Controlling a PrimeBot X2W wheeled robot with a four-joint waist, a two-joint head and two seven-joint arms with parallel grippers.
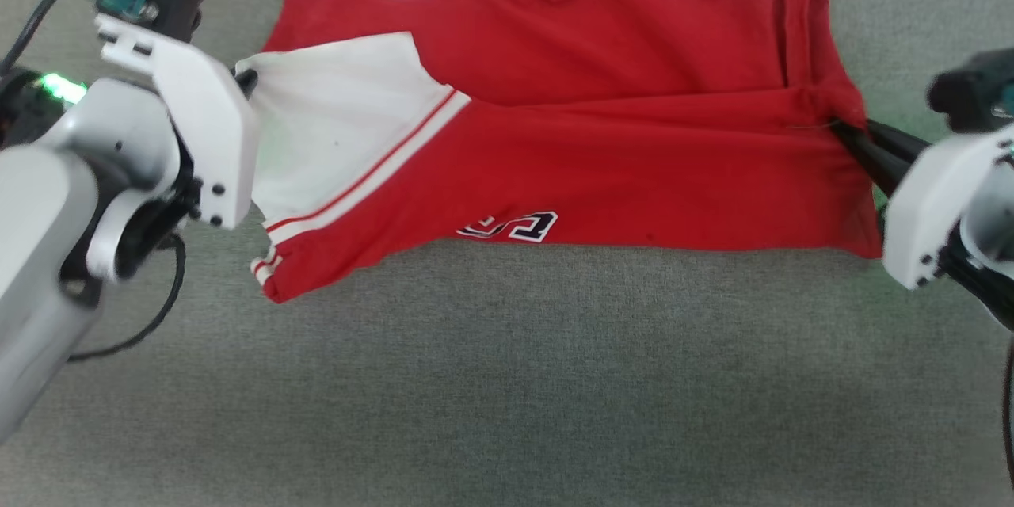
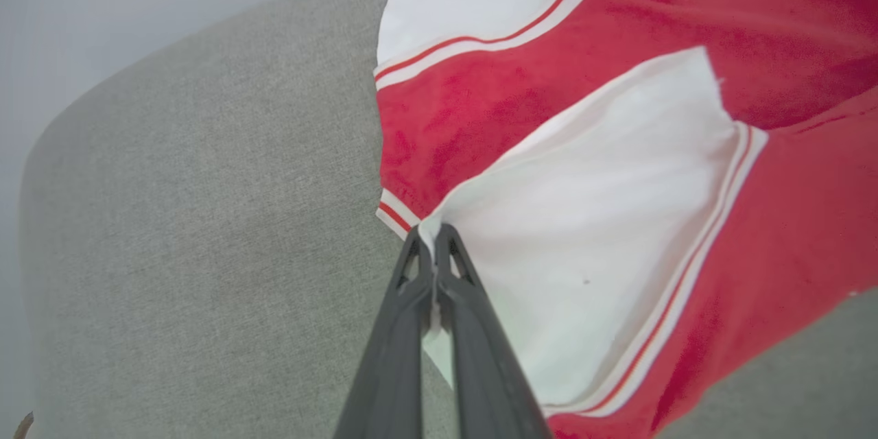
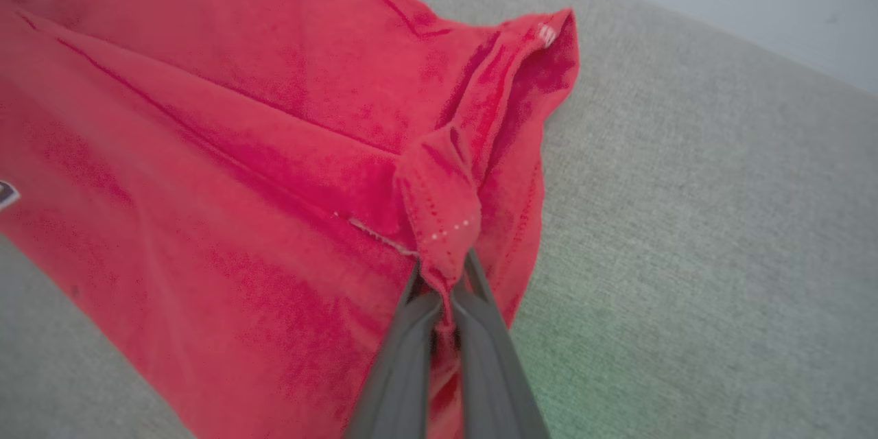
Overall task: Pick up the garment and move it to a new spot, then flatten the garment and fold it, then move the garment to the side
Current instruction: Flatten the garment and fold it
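I had the red jersey (image 1: 602, 135) spread sideways across the grey upholstered surface (image 1: 507, 380), sleeves toward my left and hem toward my right. My left gripper (image 2: 431, 239) was pinched fully shut on the corner of a white sleeve (image 1: 341, 127), the cloth nipped between the tips. My right gripper (image 3: 444, 269) was likewise closed tight, on a bunched bit of the hem (image 3: 439, 209). The near part of the shirt lay doubled over itself, with a scrap of the black lettering (image 1: 511, 226) peeking out at its near edge.

I judged that I was in the folding step, mid-way through a lengthwise fold, with both pinched points along the shirt's middle line. The next move, as I saw it, called for both arms to travel together at even tension, so the layer would land flat, and only then for the fingers to let go.
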